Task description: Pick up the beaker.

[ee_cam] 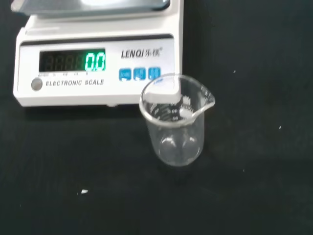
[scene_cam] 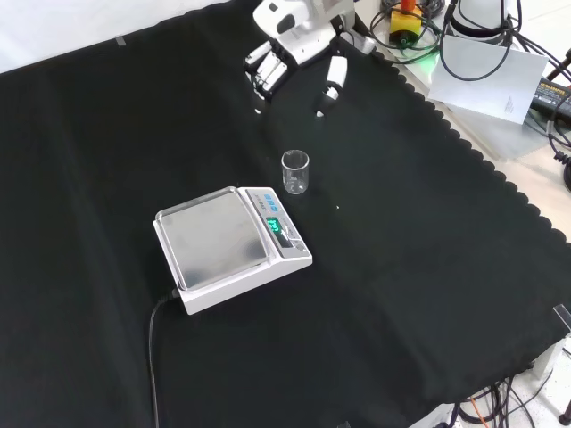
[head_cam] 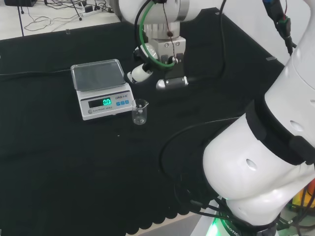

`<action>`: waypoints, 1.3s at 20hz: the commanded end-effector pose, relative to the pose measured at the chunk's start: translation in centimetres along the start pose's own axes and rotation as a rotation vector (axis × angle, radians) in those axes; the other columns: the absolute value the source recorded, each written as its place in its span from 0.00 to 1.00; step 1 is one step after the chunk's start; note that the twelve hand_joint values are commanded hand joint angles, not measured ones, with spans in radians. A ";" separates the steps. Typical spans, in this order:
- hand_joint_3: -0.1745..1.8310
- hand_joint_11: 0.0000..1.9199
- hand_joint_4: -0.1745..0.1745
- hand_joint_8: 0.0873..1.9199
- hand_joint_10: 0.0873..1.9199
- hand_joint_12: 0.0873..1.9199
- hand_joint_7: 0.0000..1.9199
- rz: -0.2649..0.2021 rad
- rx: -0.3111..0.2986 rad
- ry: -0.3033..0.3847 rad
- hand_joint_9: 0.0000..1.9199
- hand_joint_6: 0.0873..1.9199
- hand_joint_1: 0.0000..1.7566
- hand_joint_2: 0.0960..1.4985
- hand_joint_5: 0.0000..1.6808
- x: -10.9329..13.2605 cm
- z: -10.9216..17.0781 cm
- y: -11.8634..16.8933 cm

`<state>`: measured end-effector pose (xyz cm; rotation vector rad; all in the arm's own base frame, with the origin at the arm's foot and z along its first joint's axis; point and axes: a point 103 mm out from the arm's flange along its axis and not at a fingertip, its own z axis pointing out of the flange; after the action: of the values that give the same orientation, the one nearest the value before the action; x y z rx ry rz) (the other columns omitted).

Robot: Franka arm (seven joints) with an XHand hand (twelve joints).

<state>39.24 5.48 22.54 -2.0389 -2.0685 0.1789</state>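
A small clear glass beaker (head_cam: 140, 112) stands upright and empty on the black cloth, just beside the front right corner of a white scale in the head view. The front view has the beaker (scene_cam: 295, 172) behind the scale, and the wrist view shows the beaker (ee_cam: 177, 121) close up with its spout turned aside. The hand (head_cam: 156, 73) hovers above the cloth beyond the beaker, apart from it, with fingers and thumb partly bent and apart. In the front view the hand (scene_cam: 294, 53) comes in at the top, well above the beaker.
A white electronic scale (head_cam: 101, 88) with a steel pan and a lit green display sits left of the beaker in the head view; the scale (scene_cam: 230, 246) has a cable trailing toward the front view's bottom. The arm's white links (head_cam: 266, 152) stand at the head view's right.
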 end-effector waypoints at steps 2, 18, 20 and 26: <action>0.27 0.00 0.43 0.33 0.38 0.76 0.17 -0.013 0.033 -0.020 0.23 0.11 0.30 0.54 0.23 1.1 3.0 0.3; 0.27 0.00 0.42 0.33 0.39 0.76 0.17 -0.024 0.079 -0.025 0.23 0.11 0.31 0.54 0.23 1.8 5.7 0.9; 0.27 0.00 0.42 0.33 0.39 0.76 0.17 -0.021 0.082 -0.032 0.23 0.11 0.31 0.54 0.23 1.8 5.5 0.9; 0.27 0.00 0.41 0.34 0.39 0.77 0.17 -0.026 0.069 -0.052 0.23 0.11 0.31 0.54 0.23 2.0 5.1 1.2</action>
<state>38.96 7.81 17.37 -1.9845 -2.0786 0.2951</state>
